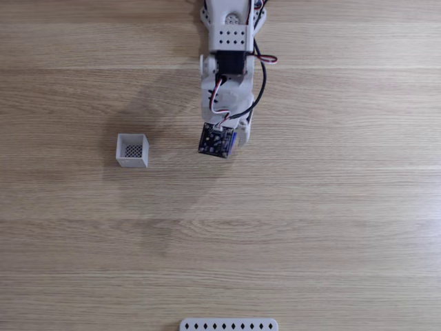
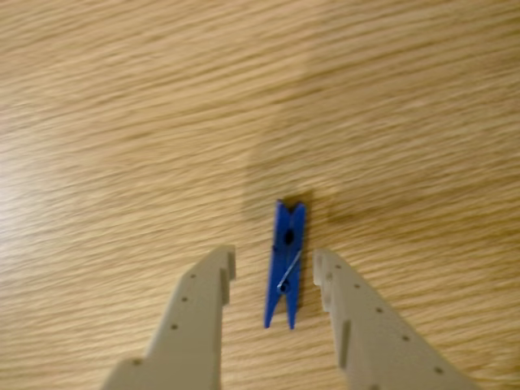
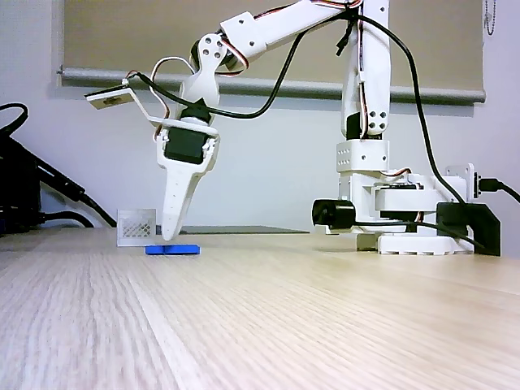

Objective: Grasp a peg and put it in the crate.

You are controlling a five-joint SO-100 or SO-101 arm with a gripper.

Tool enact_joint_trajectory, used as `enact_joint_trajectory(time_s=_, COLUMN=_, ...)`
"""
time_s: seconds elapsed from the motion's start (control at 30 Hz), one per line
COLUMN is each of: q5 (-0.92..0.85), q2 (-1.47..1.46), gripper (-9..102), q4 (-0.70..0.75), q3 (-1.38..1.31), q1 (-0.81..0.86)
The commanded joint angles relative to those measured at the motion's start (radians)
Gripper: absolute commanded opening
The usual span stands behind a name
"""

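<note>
In the wrist view the slim bright-blue plastic peg lies flat on the wooden table at lower centre, its long axis running up the frame, straddled by the spread fingers of the beige two-finger gripper, which touch neither side. In the fixed view from above, the small white square crate stands well apart at left of centre and looks empty.

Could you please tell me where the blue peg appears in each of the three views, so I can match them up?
Fixed view from above: the peg is a blue sliver at the right edge of the wrist board, right of the crate.
Wrist view: lower centre, flat on the table, between the open end effector fingers.
Fixed view from the side: the peg lies at lower left, under the fingertips.
Shared landmark: the end effector.
</note>
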Motion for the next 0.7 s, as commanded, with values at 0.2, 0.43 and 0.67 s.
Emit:
enact_joint_trajectory(time_s=0.2, q5=-0.002, q2=0.0, gripper=17, q4=-0.009, q3=-0.074, q1=0.017)
enact_joint_trajectory(time_s=0.43, q5=0.006, q2=0.015, gripper=16, q4=-0.023, q3=0.032, q1=0.011)
enact_joint_trajectory(time_s=0.67, q5=0.012, q2=0.028, gripper=-2, q4=-0.025, q3=0.046, q1=0.011)
